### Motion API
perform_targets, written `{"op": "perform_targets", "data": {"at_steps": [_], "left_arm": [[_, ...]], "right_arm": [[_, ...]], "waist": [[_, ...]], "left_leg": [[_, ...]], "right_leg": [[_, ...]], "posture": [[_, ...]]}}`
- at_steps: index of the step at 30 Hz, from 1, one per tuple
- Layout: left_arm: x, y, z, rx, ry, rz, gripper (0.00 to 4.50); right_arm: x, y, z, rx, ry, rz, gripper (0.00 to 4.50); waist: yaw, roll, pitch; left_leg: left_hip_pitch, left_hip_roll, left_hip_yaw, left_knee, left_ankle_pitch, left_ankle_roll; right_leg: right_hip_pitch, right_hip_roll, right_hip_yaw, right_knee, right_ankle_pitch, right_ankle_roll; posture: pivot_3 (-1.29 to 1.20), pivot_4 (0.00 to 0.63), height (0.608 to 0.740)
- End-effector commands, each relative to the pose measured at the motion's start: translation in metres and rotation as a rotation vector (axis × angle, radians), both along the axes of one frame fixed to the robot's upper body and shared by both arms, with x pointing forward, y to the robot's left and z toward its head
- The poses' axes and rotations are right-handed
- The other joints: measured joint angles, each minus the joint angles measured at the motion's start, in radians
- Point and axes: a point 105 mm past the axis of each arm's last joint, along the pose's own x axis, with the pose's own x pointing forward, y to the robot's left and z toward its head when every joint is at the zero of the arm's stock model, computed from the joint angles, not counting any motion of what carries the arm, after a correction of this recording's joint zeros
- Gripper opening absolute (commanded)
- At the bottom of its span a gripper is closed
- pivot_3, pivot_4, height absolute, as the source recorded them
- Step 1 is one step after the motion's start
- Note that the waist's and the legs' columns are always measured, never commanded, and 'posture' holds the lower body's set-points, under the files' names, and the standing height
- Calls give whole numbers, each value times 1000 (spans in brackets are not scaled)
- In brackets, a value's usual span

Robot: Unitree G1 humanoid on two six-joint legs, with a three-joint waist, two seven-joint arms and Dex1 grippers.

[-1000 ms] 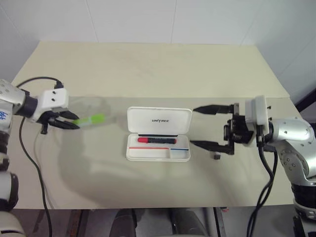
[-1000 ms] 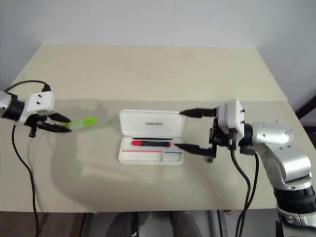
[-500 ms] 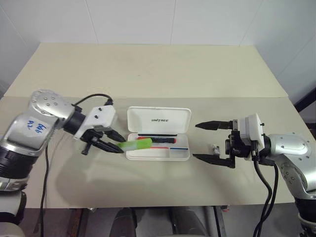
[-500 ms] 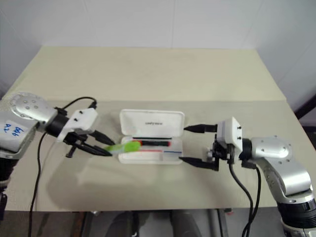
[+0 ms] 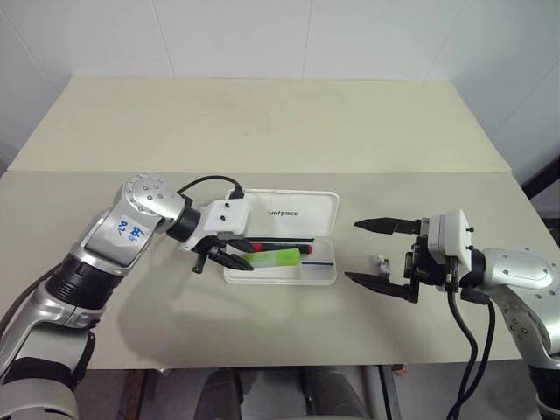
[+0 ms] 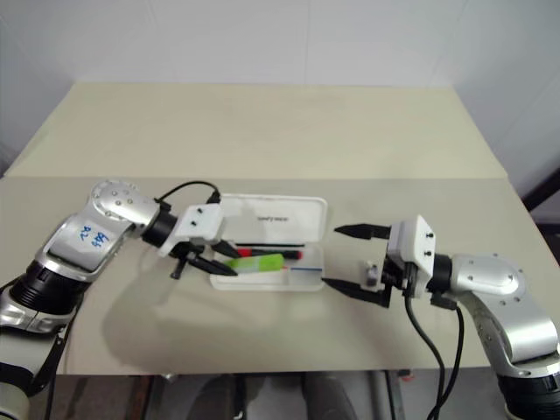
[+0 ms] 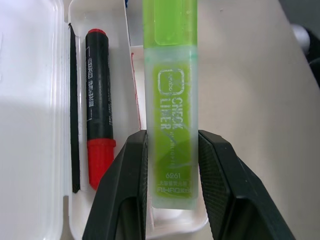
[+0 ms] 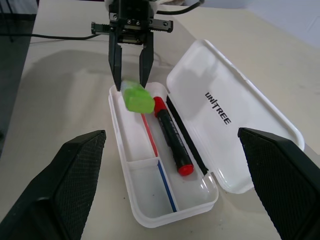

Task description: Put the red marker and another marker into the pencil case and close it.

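Left wrist view alone shows lettering on the green marker (image 7: 170, 105).

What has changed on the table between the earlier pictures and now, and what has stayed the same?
The left gripper, shut on the green marker throughout, carried it from the table's left side across to hang over the open pencil case. The right gripper stayed open beside the case, sinking slightly. The red marker stayed lying in the case, lid open.

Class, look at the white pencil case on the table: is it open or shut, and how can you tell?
Open. The pencil case has its lid folded back flat, so its tray shows, with the red marker lying inside.
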Motion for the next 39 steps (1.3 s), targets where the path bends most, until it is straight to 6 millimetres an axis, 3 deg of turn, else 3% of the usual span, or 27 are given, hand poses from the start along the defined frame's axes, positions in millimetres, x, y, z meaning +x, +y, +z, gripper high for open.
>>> {"op": "perform_targets", "data": {"at_steps": [1,14,24,28,33,39], "left_arm": [[-2,-6,4,0,-3,-36,1054],[4,-5,-4,39,-6,9,1054],[1,-18,9,-41,17,6,4410],[-2,-31,23,-124,23,-28,4463],[-7,-29,31,-212,-5,-115,4463],[-6,-6,36,-326,-90,-164,4463]], "right_arm": [[-5,-1,11,1,-54,-12,4500],[-4,3,12,13,-64,-24,4500],[-1,2,13,15,-70,-26,4500],[1,1,14,13,-69,-30,4500],[5,-12,17,8,3,-102,4500],[21,-52,11,-125,168,-445,4500]], "waist": [[1,0,0],[1,0,0],[2,0,0],[3,0,0],[-1,0,0],[2,0,0]], "left_leg": [[0,0,0,0,0,0],[0,0,0,0,0,0],[0,0,0,0,0,0],[0,0,0,0,0,0],[0,0,0,0,0,0],[0,0,0,0,0,0]], "right_leg": [[0,0,0,0,0,0],[0,0,0,0,0,0],[0,0,0,0,0,0],[0,0,0,0,0,0],[0,0,0,0,0,0],[0,-1,0,0,0,0]], "posture": [[0,150,740],[0,150,740],[0,150,740],[0,150,740],[0,150,740],[0,150,740]]}}
